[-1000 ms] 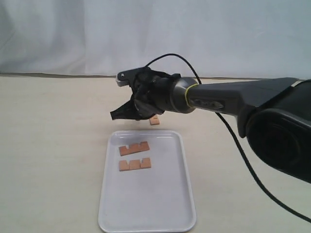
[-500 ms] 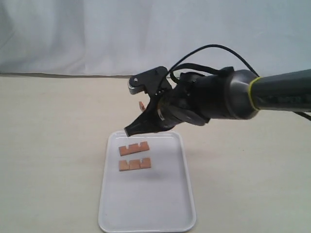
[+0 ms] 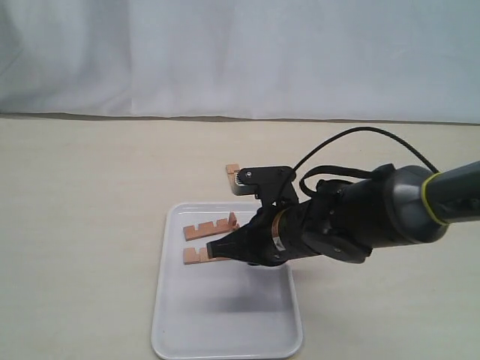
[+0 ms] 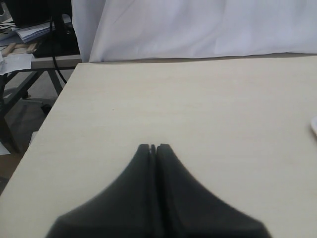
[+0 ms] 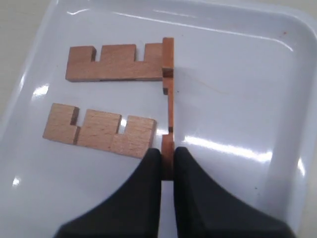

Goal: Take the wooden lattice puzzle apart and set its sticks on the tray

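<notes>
The white tray (image 3: 225, 315) holds two flat notched sticks, one (image 3: 208, 226) behind the other (image 3: 196, 256); the right wrist view shows the same pair (image 5: 114, 62) (image 5: 99, 130). My right gripper (image 3: 217, 246) hangs low over the tray, shut on a third stick (image 5: 168, 99) that stands on edge. Its far end touches the end of the farther flat stick. Another wooden piece (image 3: 232, 169) lies on the table just beyond the tray. No interlocked lattice puzzle is in view. My left gripper (image 4: 153, 147) is shut on nothing above bare table.
The tabletop (image 3: 82, 195) is pale wood with a white cloth backdrop (image 3: 240, 52) behind it. The right arm's black cable (image 3: 360, 135) loops above its wrist. The left wrist view shows the table's edge (image 4: 54, 104) with clutter beyond it.
My right gripper has swung from behind the tray forward and down over it, carrying the stick. The two flat sticks have not moved.
</notes>
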{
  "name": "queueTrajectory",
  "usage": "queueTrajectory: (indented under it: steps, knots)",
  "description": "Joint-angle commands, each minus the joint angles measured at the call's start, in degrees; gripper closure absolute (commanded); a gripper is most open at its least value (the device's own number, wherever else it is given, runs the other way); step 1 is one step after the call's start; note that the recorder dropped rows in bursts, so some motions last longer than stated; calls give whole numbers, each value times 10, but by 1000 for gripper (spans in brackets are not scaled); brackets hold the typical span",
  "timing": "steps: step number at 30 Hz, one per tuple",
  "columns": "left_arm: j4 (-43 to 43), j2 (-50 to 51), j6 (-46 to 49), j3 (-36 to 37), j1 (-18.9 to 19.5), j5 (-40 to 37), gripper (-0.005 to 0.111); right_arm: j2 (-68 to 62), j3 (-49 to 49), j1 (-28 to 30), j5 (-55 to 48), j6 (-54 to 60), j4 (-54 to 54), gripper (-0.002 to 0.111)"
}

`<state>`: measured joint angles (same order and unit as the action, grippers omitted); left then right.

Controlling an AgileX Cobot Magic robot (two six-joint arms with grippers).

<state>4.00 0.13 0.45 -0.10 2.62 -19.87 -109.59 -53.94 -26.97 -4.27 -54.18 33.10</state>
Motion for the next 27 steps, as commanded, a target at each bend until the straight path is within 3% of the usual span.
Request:
queueTrajectory:
  steps: [1,7,16,19,27]
  knots:
    - [-1,-1,0,1,0,9,107,4,7,3,10,-25,-2,104]
    - [-1,-1,0,1,0,9,107,4,7,3,10,-25,-9,103]
    - [-1,-1,0,1,0,9,107,19,-14,22,-15,-1,-9,65]
    - [-1,-1,0,1,0,9,107,29,-26,30,-29,34,-5,57]
    - [-1,-1,0,1,0,9,107,38,-86,30,-81,136,-5,57]
